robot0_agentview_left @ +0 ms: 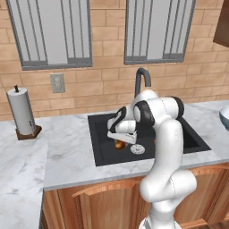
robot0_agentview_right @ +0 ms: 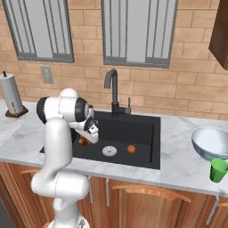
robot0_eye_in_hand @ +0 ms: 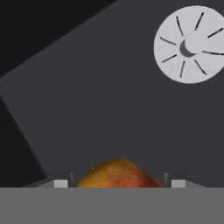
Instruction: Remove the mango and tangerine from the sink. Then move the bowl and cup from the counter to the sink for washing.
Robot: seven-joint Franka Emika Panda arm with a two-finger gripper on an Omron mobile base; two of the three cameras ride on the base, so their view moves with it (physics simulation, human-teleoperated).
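The mango (robot0_eye_in_hand: 118, 174), yellow-brown with a reddish flush, sits low between my two fingertips, and its sides touch neither of them. My gripper (robot0_eye_in_hand: 119, 183) is open over it, down inside the black sink (robot0_agentview_left: 100, 134). From the left base view, the mango (robot0_agentview_left: 119, 145) shows just under my gripper (robot0_agentview_left: 120, 139), left of the silver drain (robot0_agentview_left: 137, 149). The tangerine (robot0_agentview_right: 131, 149) lies on the sink floor right of the drain (robot0_agentview_right: 109, 151). On the counter (robot0_agentview_right: 178, 164) to the right stand the pale bowl (robot0_agentview_right: 211, 141) and a green cup (robot0_agentview_right: 218, 170).
A black gooseneck tap (robot0_agentview_right: 112, 84) rises behind the basin. A paper towel roll (robot0_agentview_left: 21, 112) stands on the counter at the far left. A brick wall with two windows closes off the back.
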